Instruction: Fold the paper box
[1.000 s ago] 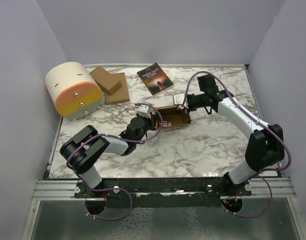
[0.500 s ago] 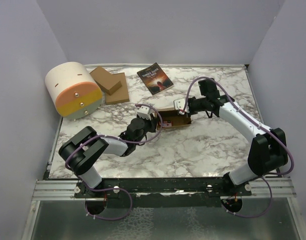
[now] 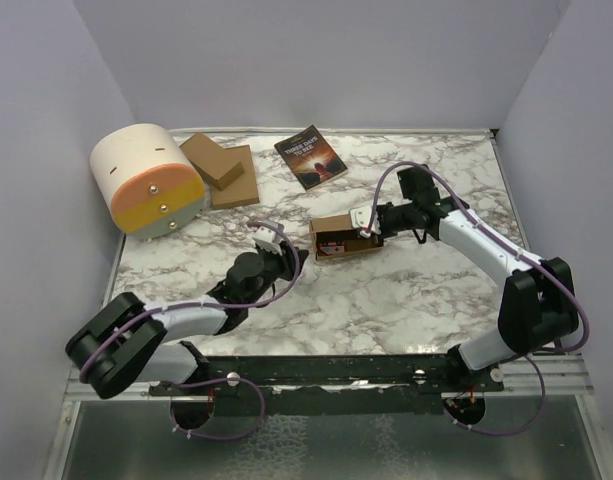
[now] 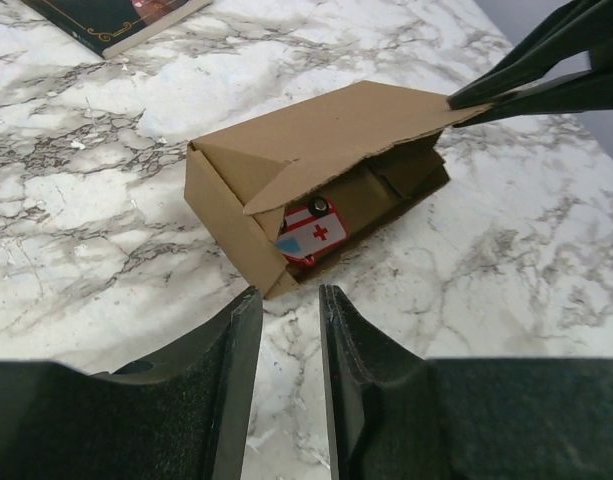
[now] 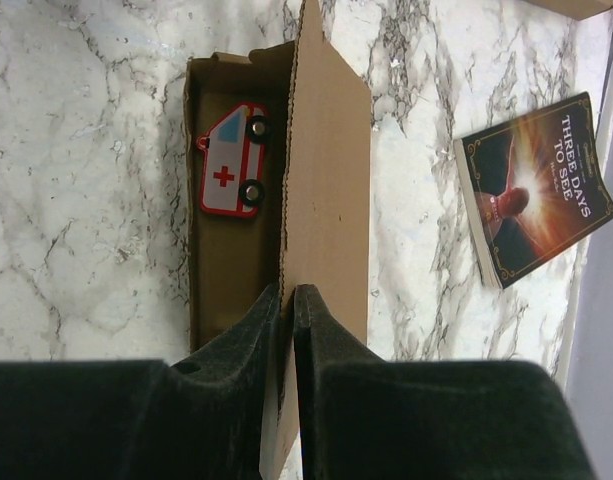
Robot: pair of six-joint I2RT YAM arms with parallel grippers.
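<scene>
The paper box (image 3: 344, 237) sits mid-desk, long side across, between the two arms, w/ the book (image 3: 310, 157) well behind it. Body is already formed; the lid flap (image 5: 326, 150) is up and not tucked. A toy ambulance (image 5: 231, 165) lies flat inside on the floor of the box.

Right end effector (image 5: 286, 295): clamped thin on the lid flap's end edge, pads tight on the cardboard. Left end effector (image 4: 286, 295): jaws parted a little, nothing between them, apart from the box and pointing at its near-left corner.

What could go wrong from here, as I judge it:
- Pinch is at the very edge of the lid. Any pull at an angle could slip it off, or bend or tear the flap instead of hinging it on the crease.
- Box body isn't braced, since the left side isn't touching it. Pushing the lid down w/ one arm could slide or tip the whole box on the smooth marble desk (image 3: 386, 300) rather than close it.
- Left end wall shows a folded-in triangular flap (image 4: 248, 165). If it springs out, the lid lands on top of it and won't seat.
- The ambulance is close to the open front. A tilt could let it roll toward the opening and block the tuck.
- If the left comes back in for bracing, its narrow gap may not clear the wall, so it could shove the box and twist the lid against the right's grip.
</scene>
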